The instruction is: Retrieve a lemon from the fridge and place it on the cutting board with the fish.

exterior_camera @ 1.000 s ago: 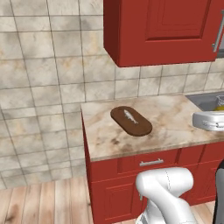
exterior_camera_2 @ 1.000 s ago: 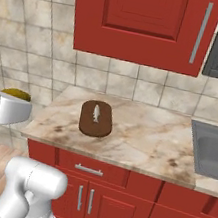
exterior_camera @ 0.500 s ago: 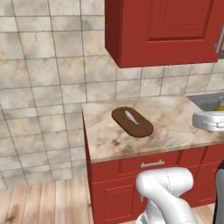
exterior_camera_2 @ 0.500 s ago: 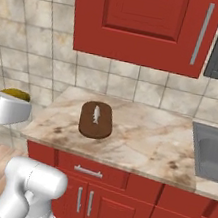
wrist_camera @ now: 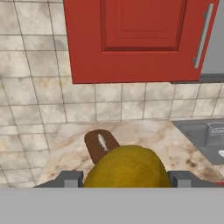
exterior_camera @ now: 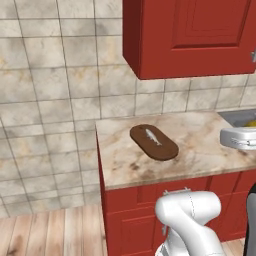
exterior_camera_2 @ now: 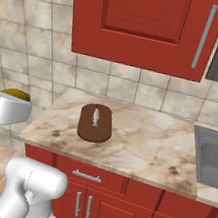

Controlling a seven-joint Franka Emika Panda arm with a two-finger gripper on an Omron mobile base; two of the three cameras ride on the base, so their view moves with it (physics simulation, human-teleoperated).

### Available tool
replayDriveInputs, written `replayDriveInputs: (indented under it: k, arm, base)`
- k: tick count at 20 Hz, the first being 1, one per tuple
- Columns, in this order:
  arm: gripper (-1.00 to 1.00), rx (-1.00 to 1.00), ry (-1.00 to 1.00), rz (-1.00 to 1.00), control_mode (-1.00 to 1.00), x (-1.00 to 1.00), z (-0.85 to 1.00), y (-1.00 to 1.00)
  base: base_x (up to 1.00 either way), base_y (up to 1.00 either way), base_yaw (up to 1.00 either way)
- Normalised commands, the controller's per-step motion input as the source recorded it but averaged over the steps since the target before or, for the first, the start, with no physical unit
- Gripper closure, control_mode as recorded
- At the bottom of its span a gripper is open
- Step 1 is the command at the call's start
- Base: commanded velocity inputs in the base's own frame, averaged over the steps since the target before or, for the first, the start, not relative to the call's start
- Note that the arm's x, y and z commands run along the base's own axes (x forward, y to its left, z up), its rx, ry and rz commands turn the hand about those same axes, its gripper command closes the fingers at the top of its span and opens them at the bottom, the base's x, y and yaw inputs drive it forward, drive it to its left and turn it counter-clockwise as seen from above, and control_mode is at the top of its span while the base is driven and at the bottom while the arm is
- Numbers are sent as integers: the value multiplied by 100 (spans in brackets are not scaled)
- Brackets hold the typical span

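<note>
The lemon (wrist_camera: pixel 127 168), dark yellow and round, sits between my gripper's (wrist_camera: pixel 127 179) two dark fingers (wrist_camera: pixel 70 178), which are shut on it. It also peeks out as the lemon (exterior_camera_2: pixel 16 93) above my white hand at the left edge. The dark brown oval cutting board (exterior_camera_2: pixel 96 123) lies on the marble counter with the small pale fish (exterior_camera_2: pixel 96 117) on its far half. In the hand view the cutting board (wrist_camera: pixel 94 146) and fish (wrist_camera: pixel 102 141) lie just beyond the lemon. From the left, the cutting board (exterior_camera: pixel 154 142) is left of my hand. The fridge is out of view.
Red wall cabinets (exterior_camera_2: pixel 146 23) hang above the counter (exterior_camera_2: pixel 145 148). A grey sink (exterior_camera_2: pixel 213 160) is set into the counter at the right. Red base cabinets with bar handles (exterior_camera_2: pixel 86 176) stand below. Tiled wall and wooden floor (exterior_camera: pixel 45 232) lie to the left.
The whole picture has shifted slightly, with the counter and board a little lower in both base views, so the camera has moved. The lemon stays in the gripper.
</note>
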Motion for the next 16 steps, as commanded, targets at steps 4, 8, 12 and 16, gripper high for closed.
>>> replayDriveInputs:
  k: [4,8,12,16]
  arm:
    - [100,0,0,0,100,0,0,0]
    - [100,0,0,0,-100,5,-5,0]
    - [100,0,1,0,-100,11,-12,0]
    - [100,0,13,0,-100,15,-23,-1]
  base:
    - [33,0,3]
    - [9,0,0]
    - [0,0,0]
    - [0,0,0]
